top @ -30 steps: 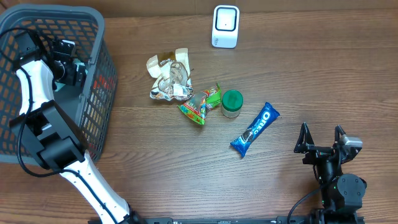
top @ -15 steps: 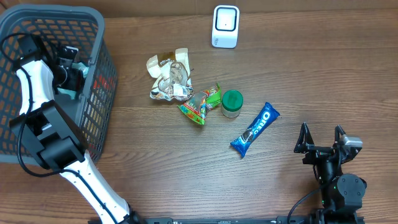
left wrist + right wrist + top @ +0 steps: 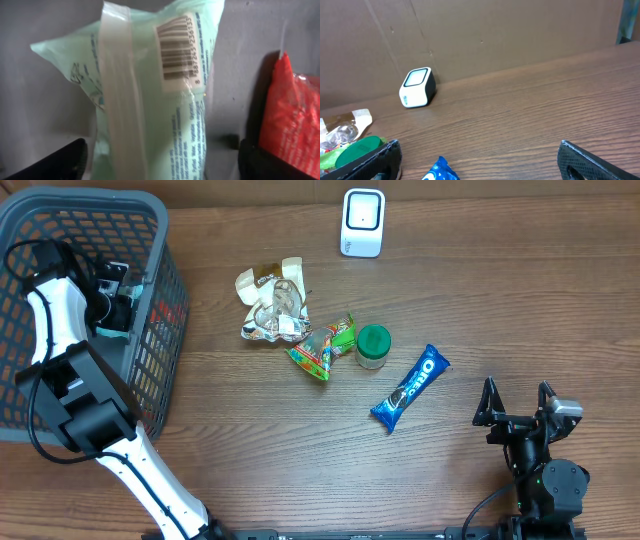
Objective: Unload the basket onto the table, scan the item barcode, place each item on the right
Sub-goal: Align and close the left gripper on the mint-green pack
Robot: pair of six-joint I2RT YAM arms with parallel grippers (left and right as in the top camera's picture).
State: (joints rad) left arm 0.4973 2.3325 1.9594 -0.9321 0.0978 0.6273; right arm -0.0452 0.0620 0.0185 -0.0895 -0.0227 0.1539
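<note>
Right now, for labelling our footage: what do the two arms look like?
The left arm has white links, black joints and a looping black cable. The right arm is mostly black, with black pincer fingers.

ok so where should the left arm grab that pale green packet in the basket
Probably across its width at the near end, coming straight in along the left wrist camera's line. The pale green packet shows its barcode near the far end, so pinching low keeps the fingers off it and clear of the red packet.
</note>
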